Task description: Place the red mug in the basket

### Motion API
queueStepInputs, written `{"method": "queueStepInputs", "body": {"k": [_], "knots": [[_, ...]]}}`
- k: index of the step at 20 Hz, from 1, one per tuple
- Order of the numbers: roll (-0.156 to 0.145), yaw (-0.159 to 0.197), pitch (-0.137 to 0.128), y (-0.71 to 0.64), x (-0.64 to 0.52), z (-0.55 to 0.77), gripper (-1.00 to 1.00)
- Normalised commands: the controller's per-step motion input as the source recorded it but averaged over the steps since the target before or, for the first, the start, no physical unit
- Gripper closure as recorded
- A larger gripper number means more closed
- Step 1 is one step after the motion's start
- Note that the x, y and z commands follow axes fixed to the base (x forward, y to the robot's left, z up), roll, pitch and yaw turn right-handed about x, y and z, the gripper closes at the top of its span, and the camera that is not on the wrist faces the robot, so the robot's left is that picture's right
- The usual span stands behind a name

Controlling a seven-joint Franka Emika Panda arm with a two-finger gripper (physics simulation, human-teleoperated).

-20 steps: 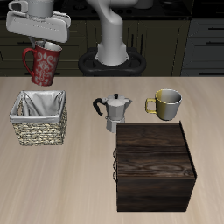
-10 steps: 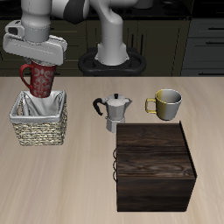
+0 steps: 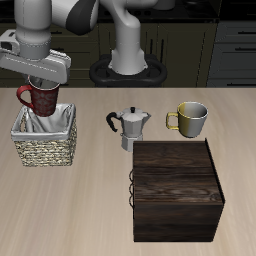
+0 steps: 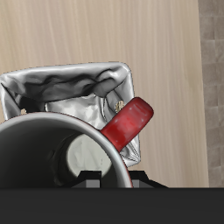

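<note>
The gripper [image 3: 40, 78] is holding the mug [image 3: 40, 98] by its rim — now lowered from well above the table to the basket [image 3: 45, 143], its base dipping just past the back wall. The wrist view confirms the lining [image 4: 61, 87] below — release is nearing.

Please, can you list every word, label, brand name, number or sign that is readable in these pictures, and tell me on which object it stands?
There is no readable text in either view.
The red mug, held in the claw over the basket, has only a mottled pattern.
The moka pot, the yellowish mug and the dark wooden box carry no label.
</note>
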Motion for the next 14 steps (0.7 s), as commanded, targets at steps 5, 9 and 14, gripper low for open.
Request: {"method": "queueStepInputs", "body": {"k": [5,9,14], "knots": [[0.009,-0.001,-0.006,0.05,0.00,0.02,-1.00],[0.040,0.007,-0.042,0.18,-0.15,0.14,-1.00],[0.057,0.015,-0.065,0.29,-0.19,0.15,-1.00]]}}
